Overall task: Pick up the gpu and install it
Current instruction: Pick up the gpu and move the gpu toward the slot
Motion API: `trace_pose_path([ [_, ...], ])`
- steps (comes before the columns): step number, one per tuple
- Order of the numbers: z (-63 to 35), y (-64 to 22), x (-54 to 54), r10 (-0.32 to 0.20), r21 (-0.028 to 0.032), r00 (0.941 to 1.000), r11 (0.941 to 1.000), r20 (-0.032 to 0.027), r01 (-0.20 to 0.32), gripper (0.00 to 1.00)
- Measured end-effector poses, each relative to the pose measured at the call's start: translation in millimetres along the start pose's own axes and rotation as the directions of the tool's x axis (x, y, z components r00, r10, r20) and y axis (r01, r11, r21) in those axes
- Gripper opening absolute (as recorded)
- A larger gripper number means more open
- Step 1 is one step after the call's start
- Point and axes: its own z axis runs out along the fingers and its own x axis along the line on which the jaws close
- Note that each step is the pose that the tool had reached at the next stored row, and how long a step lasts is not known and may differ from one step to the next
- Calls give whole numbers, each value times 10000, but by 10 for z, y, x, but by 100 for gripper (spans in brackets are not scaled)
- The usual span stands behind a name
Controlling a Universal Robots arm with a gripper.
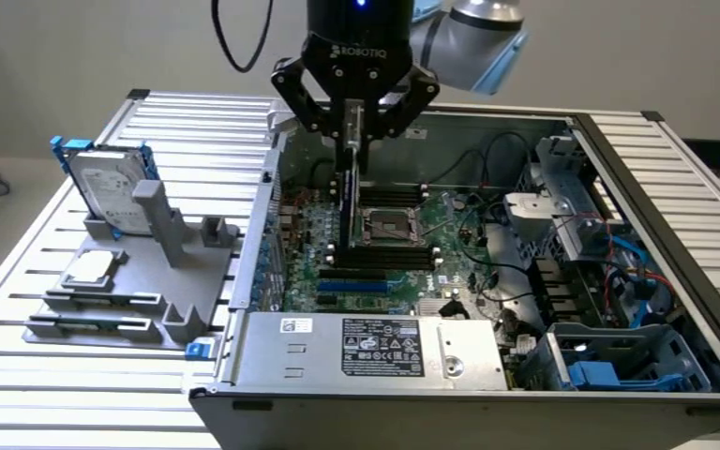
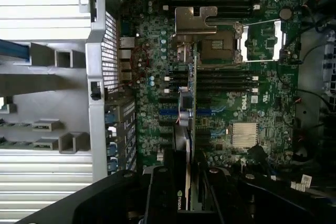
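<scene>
Slatted metal desk (image 1: pixel 110 394) carries an open computer case (image 1: pixel 460 417) toward the exterior view's right edge. Inside, over the motherboard (image 1: pixel 454 225), the hand (image 1: pixel 353 117) is clenched on the gpu (image 1: pixel 349 192), holding it upright and edge-on just beside the processor socket (image 1: pixel 392 225).

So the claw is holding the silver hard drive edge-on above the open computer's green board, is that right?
Not the hard drive: that stands in the grey rack outside. The exterior view shows the claw holding the graphics card edge-on above the open computer's green board.
</scene>
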Motion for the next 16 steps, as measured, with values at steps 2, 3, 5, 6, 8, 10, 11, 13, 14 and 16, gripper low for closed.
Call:
trace_pose_path([
  [2, 34, 7, -90, 1, 16, 10000, 10000, 0, -1, 26],
  [3, 52, 11, -135, 1, 22, 10000, 10000, 0, -1, 26],
  [5, 87, 22, -225, 1, 33, 10000, 10000, 1, -1, 26],
  [6, 106, 28, -274, 1, 38, 10000, 10000, 1, -1, 26],
  [8, 140, 40, -365, 1, 44, 10000, 10000, 1, -1, 26],
  [10, 171, 51, -455, 1, 44, 10000, 10000, 1, -1, 26],
  [11, 186, 57, -500, 0, 44, 10000, 10000, 2, 0, 26],
  [13, 198, 56, -523, 2, 23, 10000, 10000, 1, -2, 26],
  [14, 198, 56, -523, 2, 23, 10000, 10000, 1, -2, 26],
  [16, 199, 56, -523, 3, 22, 10000, 10000, 1, -3, 26],
])
